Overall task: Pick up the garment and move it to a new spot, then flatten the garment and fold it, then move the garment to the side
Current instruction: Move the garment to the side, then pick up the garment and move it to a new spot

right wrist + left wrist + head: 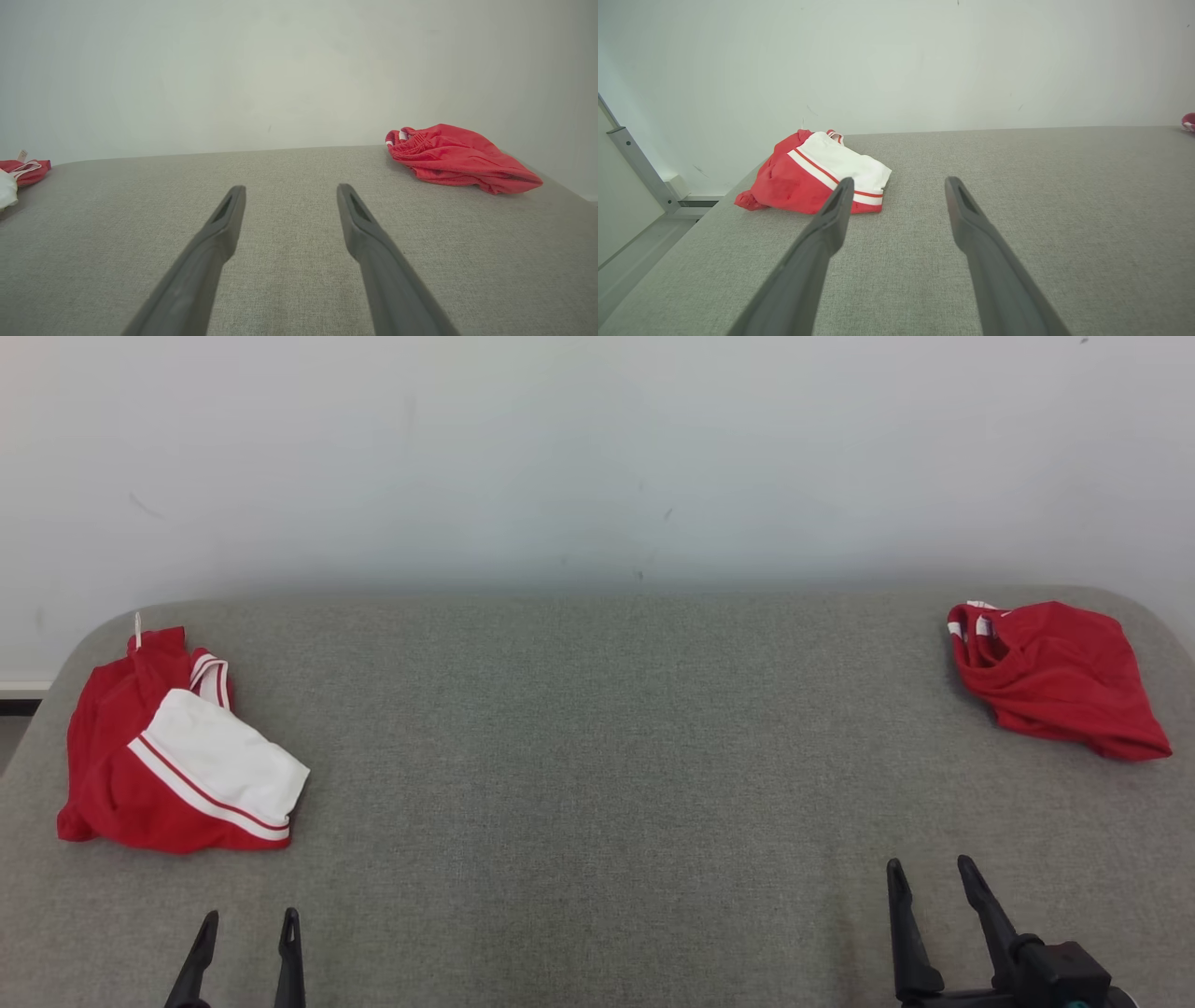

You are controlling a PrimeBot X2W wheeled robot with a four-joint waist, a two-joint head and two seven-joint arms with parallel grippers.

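A crumpled red garment (1055, 677) lies at the far right of the grey table (597, 756); the right wrist view has this red garment (455, 158) ahead and to the right. A red and white garment (177, 756) lies bunched at the left side, and the left wrist view shows that red and white garment (815, 172) just beyond my left fingers. My left gripper (249, 922) hovers open near the front edge at lower left, its fingertips apart (899, 184). My right gripper (929, 868) stands open at lower right, empty (289, 191).
A pale wall (597, 457) runs right behind the table's far edge. The table's corners are rounded. A grey metal rail (640, 163) and floor strip show off the table's left side in the left wrist view.
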